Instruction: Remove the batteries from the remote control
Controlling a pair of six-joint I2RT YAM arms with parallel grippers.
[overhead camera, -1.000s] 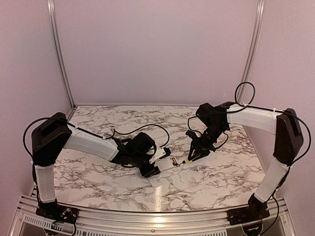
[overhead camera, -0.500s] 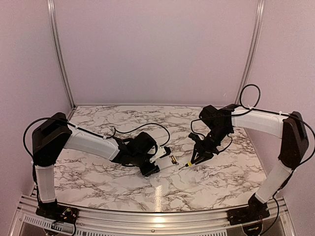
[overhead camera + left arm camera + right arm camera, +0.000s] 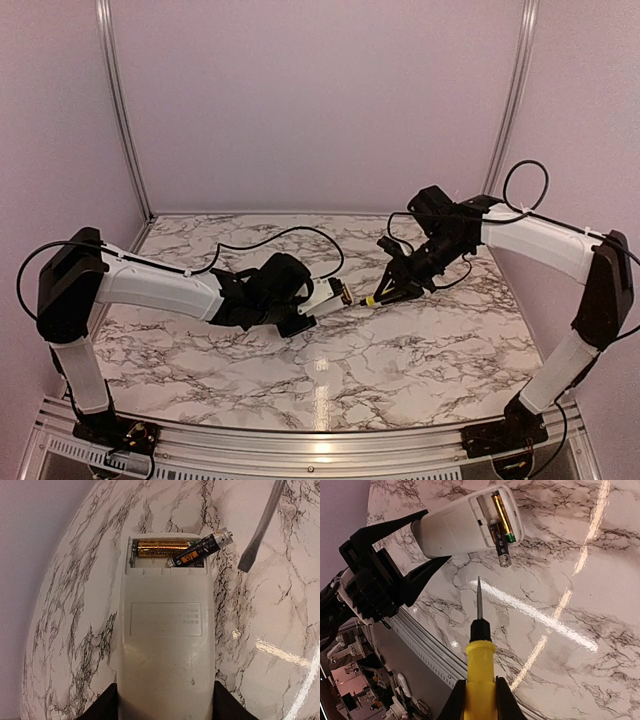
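Observation:
My left gripper [image 3: 165, 707] is shut on the white remote control [image 3: 167, 630] and holds it raised above the marble table, battery recess facing up. A gold battery [image 3: 162, 547] lies in the recess. A dark battery [image 3: 200, 550] with a pale end is tipped up, one end sticking out over the remote's edge. My right gripper [image 3: 480, 700] is shut on a yellow-handled screwdriver [image 3: 480, 665]. Its metal tip [image 3: 478, 597] points at the remote [image 3: 465, 522] and hangs a short way from the dark battery [image 3: 500, 542]. In the top view the remote [image 3: 325, 297] and screwdriver [image 3: 376, 297] meet mid-table.
The marble table [image 3: 400, 350] lies below both arms. Pink walls close in the back and sides. A metal rail [image 3: 300, 450] runs along the table's near edge. The left arm's black fingers [image 3: 395, 555] show in the right wrist view.
The left gripper has lifted the remote up. The right arm has swung back and up with the screwdriver. The dark battery now sticks out of the recess.

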